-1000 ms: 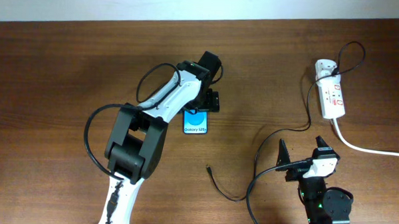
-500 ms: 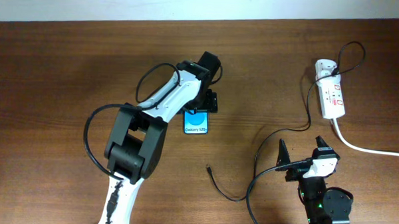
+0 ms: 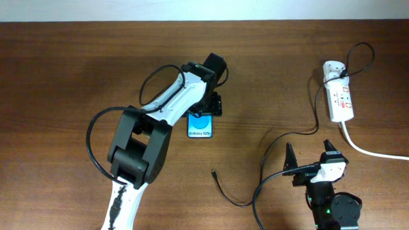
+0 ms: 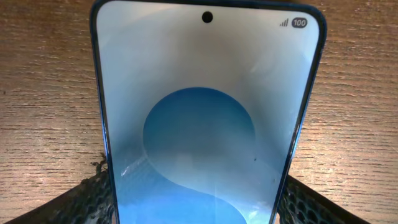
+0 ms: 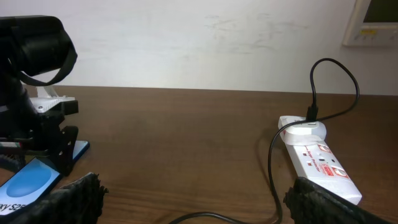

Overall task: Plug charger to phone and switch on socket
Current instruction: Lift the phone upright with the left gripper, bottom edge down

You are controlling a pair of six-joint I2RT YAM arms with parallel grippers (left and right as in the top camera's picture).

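Observation:
The phone lies flat on the wooden table, blue screen up. My left gripper sits over its far end with a finger against each long edge; the left wrist view shows the phone filling the space between the fingers. The charger cable lies loose, its plug tip on the table below the phone, and runs up to the white adapter in the socket. My right gripper is open and empty, raised at the front right, with the cable between its fingers.
The socket's thick white cord runs off the right edge. The right wrist view shows the socket ahead on the right, the phone and left arm on the left, and a wall behind the table.

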